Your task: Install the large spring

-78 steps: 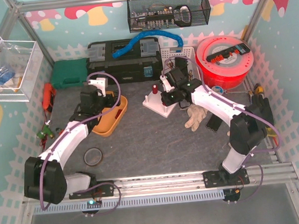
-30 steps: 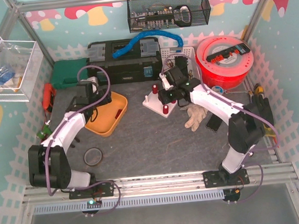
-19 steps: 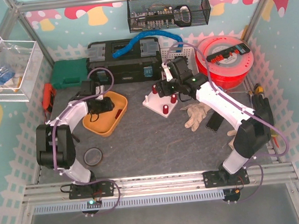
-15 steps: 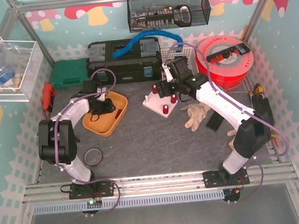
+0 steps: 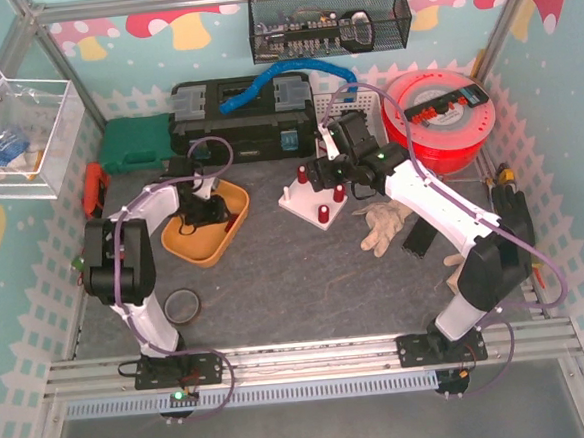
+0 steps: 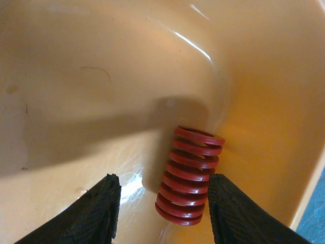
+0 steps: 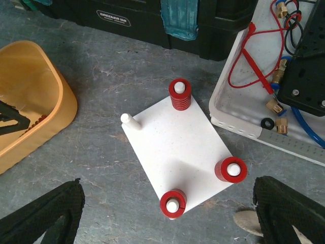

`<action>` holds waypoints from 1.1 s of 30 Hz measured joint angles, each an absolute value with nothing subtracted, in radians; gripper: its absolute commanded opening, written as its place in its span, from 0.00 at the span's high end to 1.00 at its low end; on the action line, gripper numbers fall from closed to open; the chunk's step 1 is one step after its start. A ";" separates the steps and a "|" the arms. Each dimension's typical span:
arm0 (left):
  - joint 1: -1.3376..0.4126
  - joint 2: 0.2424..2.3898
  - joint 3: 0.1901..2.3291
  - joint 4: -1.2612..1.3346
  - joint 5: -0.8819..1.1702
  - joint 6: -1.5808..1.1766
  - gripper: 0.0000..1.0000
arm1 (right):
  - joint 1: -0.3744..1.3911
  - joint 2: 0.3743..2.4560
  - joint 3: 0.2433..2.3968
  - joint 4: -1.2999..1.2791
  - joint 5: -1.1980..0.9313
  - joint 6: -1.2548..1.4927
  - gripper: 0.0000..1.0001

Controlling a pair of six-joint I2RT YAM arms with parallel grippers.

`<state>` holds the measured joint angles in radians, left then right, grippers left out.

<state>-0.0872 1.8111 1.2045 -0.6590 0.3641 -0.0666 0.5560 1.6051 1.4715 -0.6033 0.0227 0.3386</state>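
Grey matting (image 5: 296, 279) covers the table, with pastel walls behind. An orange tray (image 5: 234, 226) sits left of centre, and the left gripper (image 6: 163, 180) reaches down into it. Its jaws stand partly open and grip nothing. The red spring (image 6: 190, 173) lies on its side on the tray floor, close against the curved wall. It sits between the two fingers (image 6: 96, 213), nearer the one on the right of the wrist view; whether that finger touches it I cannot tell.

The right gripper (image 5: 321, 173) hangs over a white plate (image 7: 177, 150), jaws spread wide and empty. Three of the plate's pegs carry red coils (image 7: 180, 95). The fourth peg (image 7: 129, 121), at the corner nearest the tray, is bare.
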 measured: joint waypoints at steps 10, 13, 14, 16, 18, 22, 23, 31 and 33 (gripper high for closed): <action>-0.087 1.848 1.209 -0.662 0.382 -0.048 0.48 | 0.556 1.592 1.472 -0.606 0.039 0.361 0.10; -0.087 1.861 1.214 -0.662 0.386 -0.048 0.48 | 0.556 1.590 1.472 -0.606 0.046 0.366 0.10; -0.087 1.861 1.216 -0.662 0.385 -0.048 0.48 | 0.556 1.590 1.472 -0.606 0.046 0.368 0.10; -0.087 1.861 1.218 -0.662 0.377 -0.047 0.49 | 0.556 1.590 1.472 -0.606 0.049 0.372 0.10; -0.087 1.861 1.220 -0.663 0.363 -0.047 0.49 | 0.556 1.590 1.472 -0.606 0.053 0.373 0.10; -0.087 1.861 1.232 -0.666 0.324 -0.044 0.50 | 0.556 1.590 1.472 -0.606 0.057 0.376 0.10; -0.087 1.861 1.234 -0.667 0.312 -0.044 0.50 | 0.556 1.590 1.472 -0.606 0.057 0.376 0.10; -0.088 1.861 1.236 -0.682 0.273 -0.044 0.44 | 0.556 1.590 1.472 -0.606 0.059 0.376 0.10; -0.089 1.861 1.239 -0.684 0.295 -0.045 0.44 | 0.556 1.590 1.472 -0.606 0.060 0.376 0.10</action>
